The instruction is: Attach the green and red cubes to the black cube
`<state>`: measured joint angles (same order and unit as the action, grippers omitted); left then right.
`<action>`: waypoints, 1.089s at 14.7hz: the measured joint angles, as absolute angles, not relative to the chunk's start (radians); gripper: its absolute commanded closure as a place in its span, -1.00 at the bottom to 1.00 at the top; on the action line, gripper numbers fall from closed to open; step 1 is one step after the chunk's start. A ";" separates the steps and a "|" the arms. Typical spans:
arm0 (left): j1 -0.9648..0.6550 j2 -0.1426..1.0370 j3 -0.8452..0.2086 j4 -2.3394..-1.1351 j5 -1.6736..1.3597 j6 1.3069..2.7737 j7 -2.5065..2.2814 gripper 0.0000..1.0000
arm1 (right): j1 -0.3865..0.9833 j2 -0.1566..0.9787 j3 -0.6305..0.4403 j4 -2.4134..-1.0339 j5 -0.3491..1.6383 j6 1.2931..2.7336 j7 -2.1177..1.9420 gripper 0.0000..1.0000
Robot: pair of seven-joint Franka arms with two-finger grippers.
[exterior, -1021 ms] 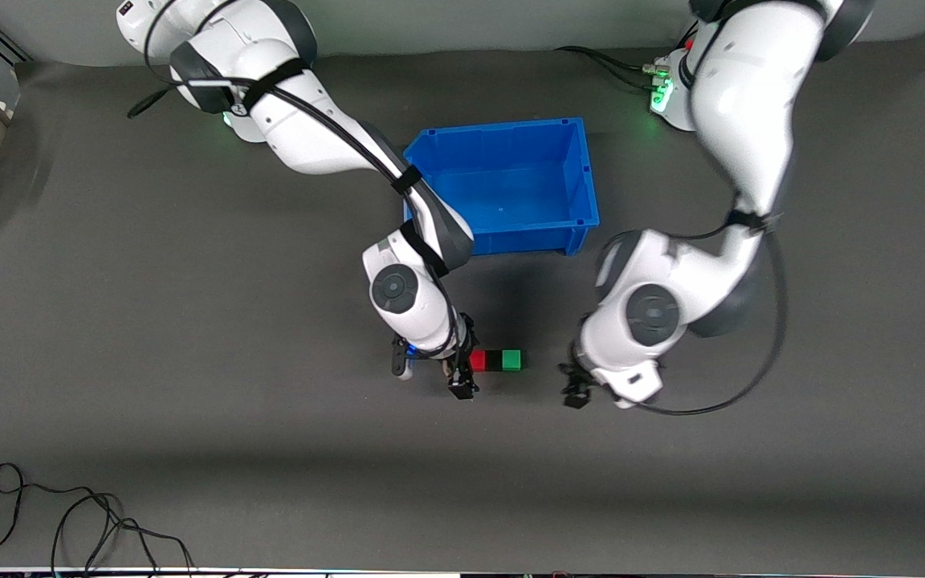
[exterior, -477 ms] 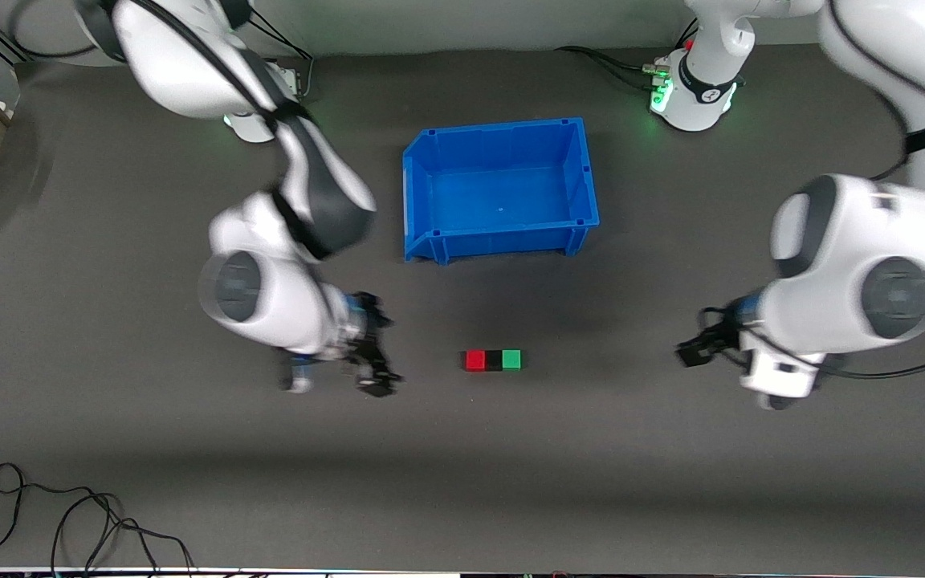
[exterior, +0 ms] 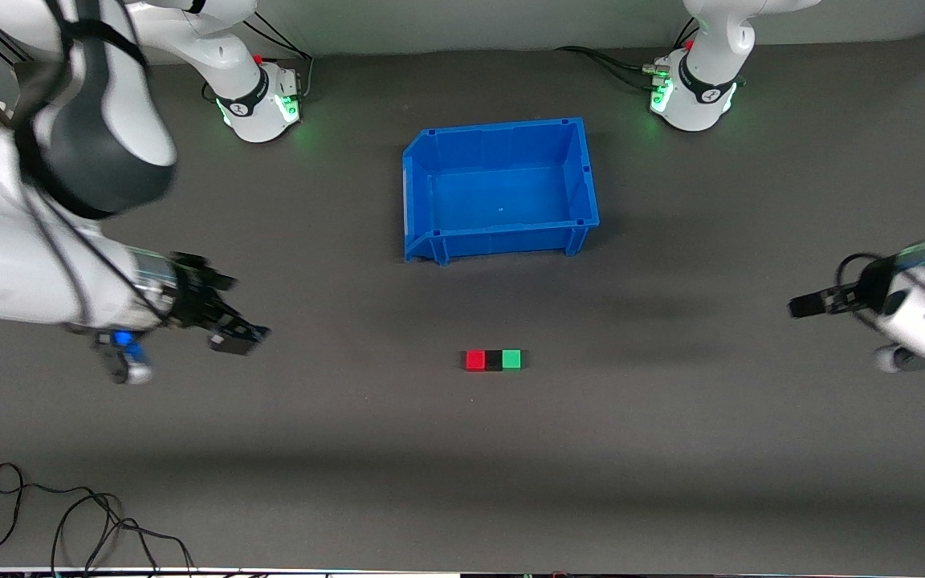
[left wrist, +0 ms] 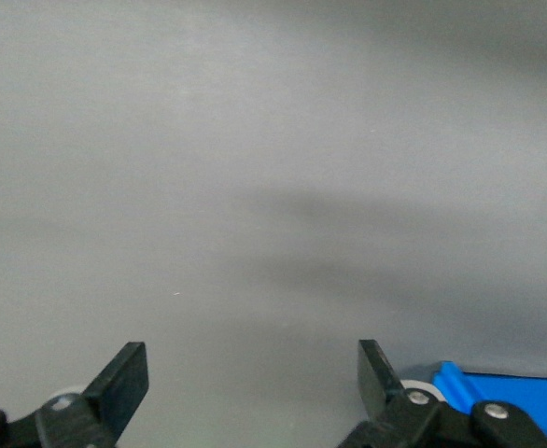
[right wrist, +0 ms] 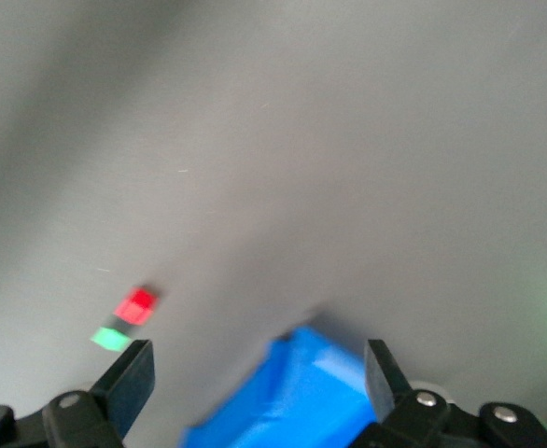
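1. Both arms have pulled well away from the cubes since a second ago: then the right gripper was at the red cube and the left gripper close by the green one. Now the right one is up over bare mat toward the right arm's end of the table, the left one over the mat at the left arm's end.
2. Row unchanged: red cube, black cube, green cube touching in a line on the mat, nearer the front camera than the blue bin.
3. My read: attachment is done and this is the retreat.
4. Both grippers are spread with nothing between the fingers, per the wrist views.
5. The black cube is hard to pick out in the right wrist view; only red and green show clearly. Both arms are partly cut off at the front view's edges. Whether the cubes are actually bonded can't be seen.
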<state>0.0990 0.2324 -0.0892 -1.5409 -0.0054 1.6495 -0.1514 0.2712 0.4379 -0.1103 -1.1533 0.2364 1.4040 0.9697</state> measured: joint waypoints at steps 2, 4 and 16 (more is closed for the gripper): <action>0.114 0.141 -0.089 -1.650 0.006 1.723 -0.121 -1.00 | 0.247 0.405 -0.111 -1.157 0.168 1.322 0.755 -0.99; 0.117 0.045 -0.089 -1.763 0.008 1.764 -0.065 -1.00 | 0.244 0.385 -0.127 -1.167 0.117 1.268 0.542 -0.99; 0.125 -0.020 -0.103 -1.668 0.024 1.699 0.002 -1.00 | 0.273 0.195 -0.219 -1.462 0.063 1.567 0.191 -0.99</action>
<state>0.1251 -0.0198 -0.1028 -1.6676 0.0242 1.6991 0.0025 0.2729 0.1946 -0.2192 -1.4619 0.0631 1.5673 0.1907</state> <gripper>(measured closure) 0.000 0.000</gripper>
